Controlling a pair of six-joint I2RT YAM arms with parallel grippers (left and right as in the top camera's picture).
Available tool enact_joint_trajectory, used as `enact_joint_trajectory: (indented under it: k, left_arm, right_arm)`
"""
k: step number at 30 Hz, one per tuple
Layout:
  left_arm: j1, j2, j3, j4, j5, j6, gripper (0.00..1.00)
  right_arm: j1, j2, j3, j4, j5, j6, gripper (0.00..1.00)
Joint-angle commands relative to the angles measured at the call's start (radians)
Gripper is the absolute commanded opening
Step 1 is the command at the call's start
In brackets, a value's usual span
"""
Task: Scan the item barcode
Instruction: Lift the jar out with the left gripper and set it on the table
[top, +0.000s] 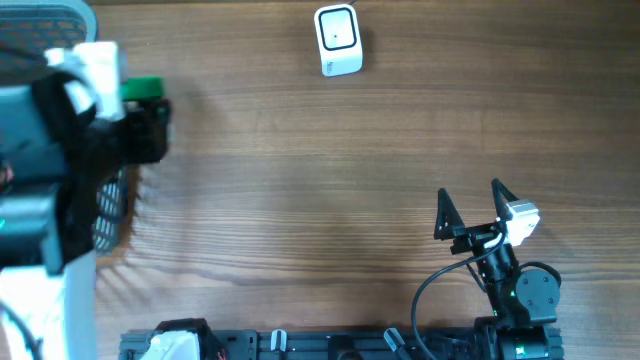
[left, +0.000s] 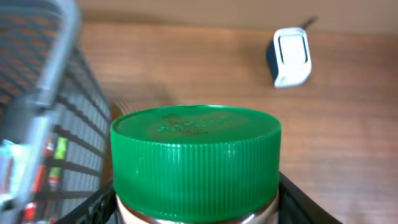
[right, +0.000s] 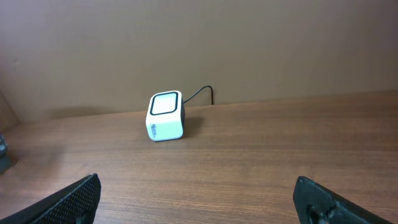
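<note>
**Wood-grain table: jar in the left grip, scanner off to its right**

Brown wood-grain table fills the scene, and most of it lies bare between the two arms. At the far edge, about mid-width, we see the small white cube-shaped barcode scanner with its dark-framed window facing upward and its cable running off behind it.

At the far left, the left gripper holds a pale-bodied, green-lidded jar with a ribbed plastic cap. Its black fingers sit on either side of the body just under the lid. The jar hangs just beside the grey wire basket, above the table rather than resting on it. From the wrist view, we look at the lid's top and side, so the jar's long axis runs roughly across the gripper, lid up. We cannot see the label or any barcode; the lid and fingers hide the body.

The right gripper hovers at the near right with its jaws spread wide and nothing between them. It is pointed toward the scanner.

The relation that matters is this: the scanner lies to the right of the jar and slightly farther back, well apart from it. Neither arm looks clearly nearer to the scanner, but only the left one carries the item. We judge that the coming move is a rightward carry, then a lowering of the jar near the right gripper.
</note>
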Motion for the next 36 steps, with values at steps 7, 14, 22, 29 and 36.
enact_joint_trajectory:
  k: [7, 14, 22, 29, 36]
  left_arm:
    - [-0.281, 0.358, 0.005, 0.015, -0.073, -0.18, 0.53]
    - [-0.415, 0.653, 0.005, 0.124, 0.045, -0.238, 0.49]
    - [-0.604, 0.806, 0.005, 0.272, 0.07, -0.364, 0.39]
    - [-0.779, 0.905, 0.005, 0.312, 0.069, -0.414, 0.44]
    - [-0.888, 0.958, 0.005, 0.33, 0.069, -0.42, 0.47]
  right_arm:
    - [-0.006, -0.003, -0.001, 0.005, -0.005, 0.007, 1.0]
    - [-0.006, -0.004, -0.001, 0.005, -0.005, 0.007, 1.0]
    - [-0.006, -0.003, -0.001, 0.005, -0.005, 0.007, 1.0]
    - [-0.006, -0.004, -0.001, 0.005, -0.005, 0.007, 1.0]
    - [-0.006, -0.003, -0.001, 0.005, -0.005, 0.007, 1.0]
